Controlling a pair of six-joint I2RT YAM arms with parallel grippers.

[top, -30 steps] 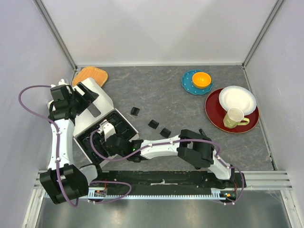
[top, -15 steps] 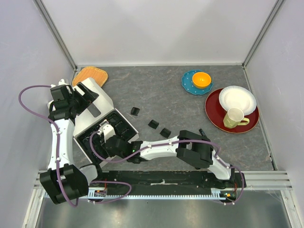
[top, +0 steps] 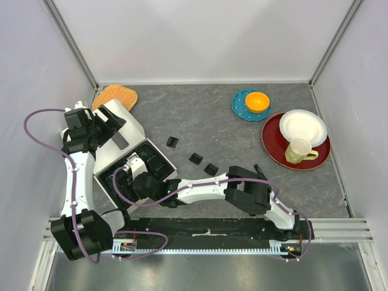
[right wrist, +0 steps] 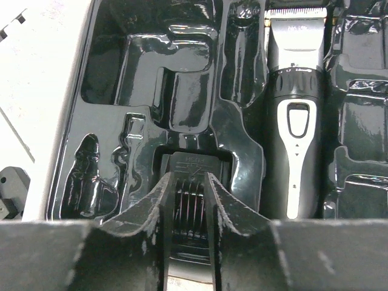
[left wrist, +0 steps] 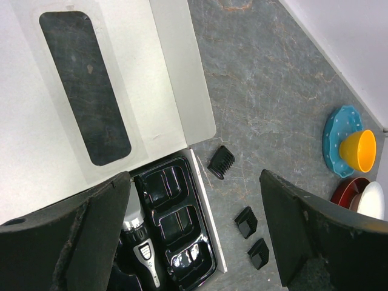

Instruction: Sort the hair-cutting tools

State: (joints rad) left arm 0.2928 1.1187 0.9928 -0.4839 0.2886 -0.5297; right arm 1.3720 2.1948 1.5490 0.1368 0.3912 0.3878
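Right claw (right wrist: 188,177) is nearly closed, its fingers (right wrist: 159,209) just over a ribbed black comb guard (right wrist: 189,206) that sits in a pocket of the black tray (right wrist: 182,60). Raised lettering on the guard's top edge is too faint for me to read, and so are the marks on the clipper (right wrist: 297,121), which lies in the neighbouring slot. My left claw (left wrist: 195,182) hangs spread wide and empty above the white box (left wrist: 170,73). Three loose guards (left wrist: 220,162) lie on the grey surface (left wrist: 273,91) beside the tray.
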